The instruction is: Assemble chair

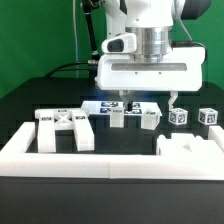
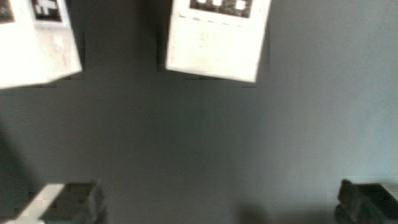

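White plastic on a black table (image 1: 110,196): that's your chair in loose pieces, with nothing joined that I can see. The X-braced back panel (image 1: 62,128) lies flat toward the exterior view's left, just behind the long white barrier wall (image 1: 60,158). A row of small tagged blocks (image 1: 130,116) runs across the middle of the table. Two tagged cubes (image 1: 194,117) sit side by side toward the exterior view's right. A chunky notched piece (image 1: 190,147) rests close against the wall on that same side.

Your gripper (image 1: 146,101) hangs over the middle row, pointing straight down and touching nothing. It is released, with the jaws spread wide. In the wrist view both fingers (image 2: 64,200) stand far apart, and only bare dark table shows between them. That camera also catches two white tagged pieces (image 2: 217,40) lying on the table, well clear of the fingers. You can't tell from there which chair parts they are.
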Robot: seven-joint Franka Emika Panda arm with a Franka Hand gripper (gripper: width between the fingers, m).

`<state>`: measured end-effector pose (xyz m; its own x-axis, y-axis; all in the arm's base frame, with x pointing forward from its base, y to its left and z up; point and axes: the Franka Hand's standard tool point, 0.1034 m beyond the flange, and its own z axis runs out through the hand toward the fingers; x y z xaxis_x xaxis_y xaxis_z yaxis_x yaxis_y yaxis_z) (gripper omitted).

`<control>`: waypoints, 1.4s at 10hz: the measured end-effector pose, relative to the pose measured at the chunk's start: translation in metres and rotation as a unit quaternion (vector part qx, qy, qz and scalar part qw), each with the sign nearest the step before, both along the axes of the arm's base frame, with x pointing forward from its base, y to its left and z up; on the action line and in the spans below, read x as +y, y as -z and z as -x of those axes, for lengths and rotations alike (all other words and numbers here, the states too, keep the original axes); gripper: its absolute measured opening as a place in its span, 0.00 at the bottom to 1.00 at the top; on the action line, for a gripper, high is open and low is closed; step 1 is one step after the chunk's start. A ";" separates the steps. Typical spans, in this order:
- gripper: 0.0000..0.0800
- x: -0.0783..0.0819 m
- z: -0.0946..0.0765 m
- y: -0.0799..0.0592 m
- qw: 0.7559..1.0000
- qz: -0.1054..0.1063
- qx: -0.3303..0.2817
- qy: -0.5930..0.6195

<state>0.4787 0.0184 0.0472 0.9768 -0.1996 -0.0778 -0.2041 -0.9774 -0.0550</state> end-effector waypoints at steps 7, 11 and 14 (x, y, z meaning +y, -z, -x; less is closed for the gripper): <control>0.81 0.006 0.016 0.003 0.980 -0.041 0.195 -0.017; 0.81 0.009 0.023 0.009 0.939 -0.069 0.334 -0.030; 0.81 0.012 0.026 0.020 0.913 -0.079 0.398 -0.035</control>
